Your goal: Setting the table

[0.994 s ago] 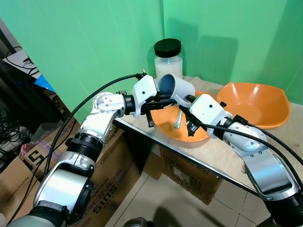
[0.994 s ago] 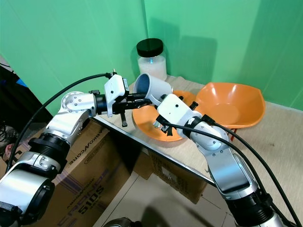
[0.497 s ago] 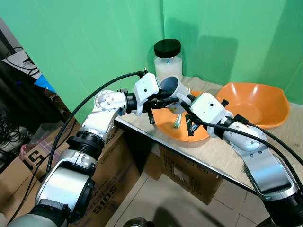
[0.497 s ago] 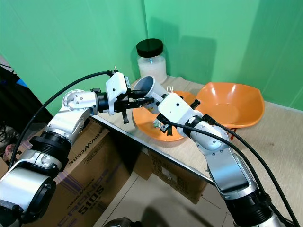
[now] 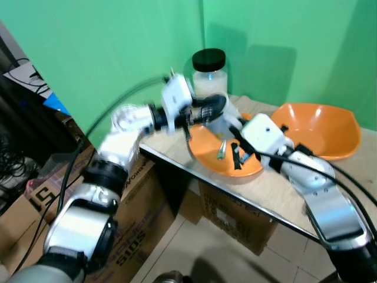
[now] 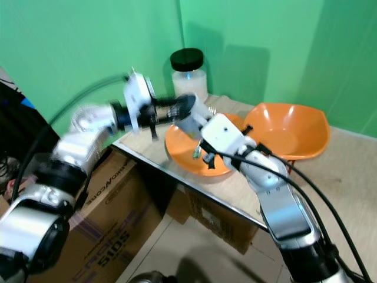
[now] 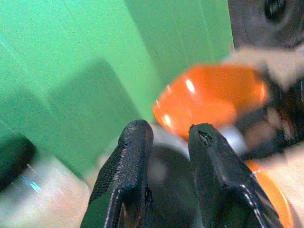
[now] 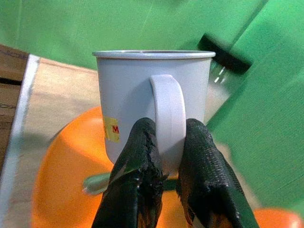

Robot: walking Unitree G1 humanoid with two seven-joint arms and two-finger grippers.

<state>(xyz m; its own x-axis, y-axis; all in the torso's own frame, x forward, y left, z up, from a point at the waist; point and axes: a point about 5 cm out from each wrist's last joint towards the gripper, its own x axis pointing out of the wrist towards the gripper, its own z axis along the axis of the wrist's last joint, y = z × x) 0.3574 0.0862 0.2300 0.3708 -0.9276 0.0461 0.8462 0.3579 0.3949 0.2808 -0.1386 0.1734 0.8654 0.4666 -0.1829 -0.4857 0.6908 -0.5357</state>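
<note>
Over the bench (image 5: 277,188): we see a mug (image 8: 142,99) above an orange plate (image 5: 206,147).
Right end effector (image 8: 164,164): pinching the mug's handle.
Left end effector (image 7: 168,142): fingers narrowly apart; grip, we cannot tell.

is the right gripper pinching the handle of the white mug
Yes, in the right wrist view the right gripper has its two black fingers closed on either side of the white mug's handle.
</note>
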